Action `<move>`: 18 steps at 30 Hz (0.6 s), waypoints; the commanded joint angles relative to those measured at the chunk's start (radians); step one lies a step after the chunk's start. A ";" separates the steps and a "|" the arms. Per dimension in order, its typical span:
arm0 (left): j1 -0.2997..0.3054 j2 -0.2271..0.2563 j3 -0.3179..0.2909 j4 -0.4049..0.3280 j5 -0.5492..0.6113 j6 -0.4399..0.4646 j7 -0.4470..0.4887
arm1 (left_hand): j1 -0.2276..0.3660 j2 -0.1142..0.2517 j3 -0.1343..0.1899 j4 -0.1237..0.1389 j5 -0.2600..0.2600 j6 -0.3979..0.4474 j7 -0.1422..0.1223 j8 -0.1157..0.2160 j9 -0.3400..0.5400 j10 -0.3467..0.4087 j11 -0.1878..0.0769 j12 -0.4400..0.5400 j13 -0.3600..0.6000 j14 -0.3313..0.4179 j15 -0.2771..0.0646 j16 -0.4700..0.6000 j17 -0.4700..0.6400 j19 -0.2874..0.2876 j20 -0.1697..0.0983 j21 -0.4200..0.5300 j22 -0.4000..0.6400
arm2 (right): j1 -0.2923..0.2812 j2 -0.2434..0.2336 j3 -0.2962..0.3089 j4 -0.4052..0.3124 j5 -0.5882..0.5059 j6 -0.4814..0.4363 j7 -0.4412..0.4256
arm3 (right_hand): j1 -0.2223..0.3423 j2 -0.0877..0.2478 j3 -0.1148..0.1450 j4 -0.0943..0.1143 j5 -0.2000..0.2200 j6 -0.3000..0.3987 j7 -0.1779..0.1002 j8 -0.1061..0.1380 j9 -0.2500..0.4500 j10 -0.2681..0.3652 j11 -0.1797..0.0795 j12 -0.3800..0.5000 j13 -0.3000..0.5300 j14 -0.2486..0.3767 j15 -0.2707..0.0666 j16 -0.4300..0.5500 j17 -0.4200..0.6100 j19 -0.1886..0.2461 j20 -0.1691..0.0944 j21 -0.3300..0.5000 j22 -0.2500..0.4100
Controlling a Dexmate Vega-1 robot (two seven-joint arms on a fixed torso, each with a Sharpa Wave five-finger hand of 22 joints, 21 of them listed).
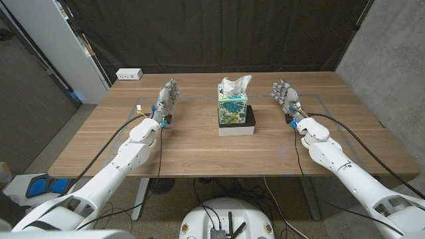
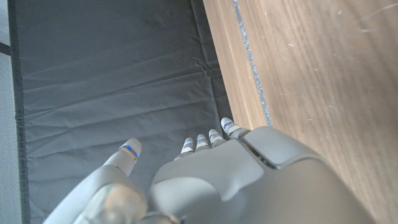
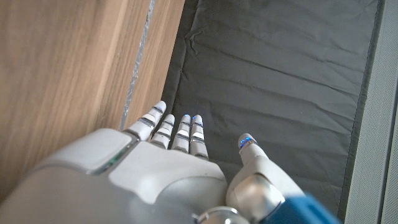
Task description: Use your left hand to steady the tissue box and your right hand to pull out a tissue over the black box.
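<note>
The left robot hand stands over the table, its fingers spread, holding nothing. At the table's middle the tissue box stands upright on the black box, a white tissue sticking up from its top. The right robot hand is likewise spread and empty.

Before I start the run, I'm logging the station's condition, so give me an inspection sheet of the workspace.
Surface: wooden table, with a taped outline.
Job's things: tissue box upright on a black box with a white base, mid-table; a tissue sticks out on top.
Clutter: white power strip at the table's far left corner.
Robot hands: left robot hand and right robot hand either side of the tissue box, fingers apart, holding nothing.
Cables: black cables along both forearms.
Surroundings: dark curtain behind, white cabinet on the left, grey wall on the right.
</note>
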 commanded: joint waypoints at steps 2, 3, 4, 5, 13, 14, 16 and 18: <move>0.005 0.009 -0.021 -0.021 -0.008 -0.019 0.007 | 0.001 0.125 0.010 -0.001 0.007 -0.038 -0.001 0.003 0.002 -0.113 -0.001 0.006 0.005 -0.084 -0.003 0.006 0.003 -0.006 -0.002 0.006 0.004 | -0.030 0.004 0.028 -0.020 -0.030 0.055 -0.086 | 0.008 0.034 0.006 -0.002 0.006 0.017 0.003 0.004 0.005 0.018 0.001 0.005 0.003 0.010 -0.064 0.007 0.002 0.008 -0.007 0.005 0.005; 0.003 0.008 -0.021 -0.014 -0.009 -0.021 0.001 | 0.001 0.125 0.010 -0.001 0.007 -0.037 -0.002 0.003 0.002 -0.113 -0.001 0.006 0.005 -0.084 -0.004 0.007 0.003 -0.006 -0.003 0.006 0.004 | -0.030 0.005 0.029 -0.021 -0.030 0.053 -0.090 | 0.008 0.034 0.006 -0.003 0.006 0.018 0.002 0.004 0.005 0.019 0.001 0.005 0.003 0.011 -0.064 0.007 0.002 0.009 -0.008 0.005 0.005; 0.000 0.004 -0.020 -0.006 -0.010 -0.024 -0.002 | 0.001 0.125 0.011 -0.001 0.007 -0.037 -0.002 0.003 0.002 -0.113 -0.001 0.006 0.005 -0.083 -0.004 0.007 0.003 -0.005 -0.003 0.006 0.004 | -0.030 0.005 0.028 -0.022 -0.033 0.050 -0.094 | 0.009 0.034 0.006 -0.004 0.007 0.019 0.003 0.004 0.005 0.020 0.001 0.005 0.003 0.011 -0.063 0.007 0.001 0.009 -0.008 0.005 0.005; -0.003 0.001 -0.020 0.003 -0.012 -0.026 -0.008 | 0.001 0.125 0.011 -0.001 0.007 -0.037 -0.001 0.003 0.002 -0.113 -0.001 0.006 0.004 -0.083 -0.004 0.007 0.003 -0.005 -0.004 0.006 0.004 | -0.030 0.005 0.027 -0.023 -0.033 0.049 -0.096 | 0.010 0.033 0.006 -0.005 0.006 0.019 0.002 0.003 0.005 0.020 0.000 0.005 0.003 0.012 -0.063 0.006 0.000 0.009 -0.007 0.005 0.005; -0.030 -0.005 -0.013 0.052 -0.011 -0.037 -0.039 | 0.001 0.124 0.013 -0.002 0.008 -0.035 -0.002 0.001 0.002 -0.112 -0.002 0.006 0.004 -0.081 -0.005 0.007 0.003 -0.003 -0.004 0.006 0.003 | -0.030 0.006 0.024 -0.029 -0.042 0.034 -0.116 | 0.011 0.030 0.004 -0.010 0.006 0.021 0.004 0.000 0.005 0.022 0.001 0.003 0.003 0.015 -0.058 0.005 -0.003 0.008 -0.004 0.003 0.004; -0.034 -0.004 -0.011 0.060 -0.004 -0.042 -0.039 | 0.002 0.124 0.013 -0.002 0.008 -0.035 -0.001 0.001 0.002 -0.112 -0.002 0.006 0.004 -0.082 -0.005 0.007 0.003 -0.002 -0.004 0.006 0.003 | -0.032 0.007 0.025 -0.031 -0.042 0.032 -0.121 | 0.011 0.030 0.003 -0.010 0.006 0.021 0.004 -0.001 0.005 0.022 0.000 0.003 0.003 0.015 -0.058 0.005 -0.004 0.008 -0.004 0.003 0.004; -0.046 -0.002 -0.004 0.082 0.022 -0.060 -0.039 | 0.004 0.116 0.014 -0.008 0.009 -0.034 -0.006 0.000 0.002 -0.110 -0.007 0.006 0.004 -0.079 -0.010 0.006 0.001 0.007 -0.008 0.008 0.002 | -0.033 0.007 0.024 -0.032 -0.044 0.031 -0.126 | 0.012 0.028 0.003 -0.012 0.005 0.021 0.004 -0.002 0.005 0.023 0.001 0.002 0.003 0.016 -0.056 0.004 -0.005 0.008 -0.002 0.003 0.004; -0.060 0.009 0.009 0.099 0.067 -0.076 -0.026 | 0.028 0.073 0.009 -0.054 0.006 -0.033 -0.024 -0.003 0.001 -0.105 -0.018 0.006 0.003 -0.072 -0.021 0.000 -0.009 0.021 -0.016 0.005 -0.001 | -0.033 0.007 0.024 -0.034 -0.046 0.028 -0.130 | 0.014 0.027 0.003 -0.015 0.005 0.022 0.005 -0.003 0.005 0.023 0.001 0.002 0.003 0.018 -0.055 0.004 -0.007 0.007 -0.001 0.003 0.004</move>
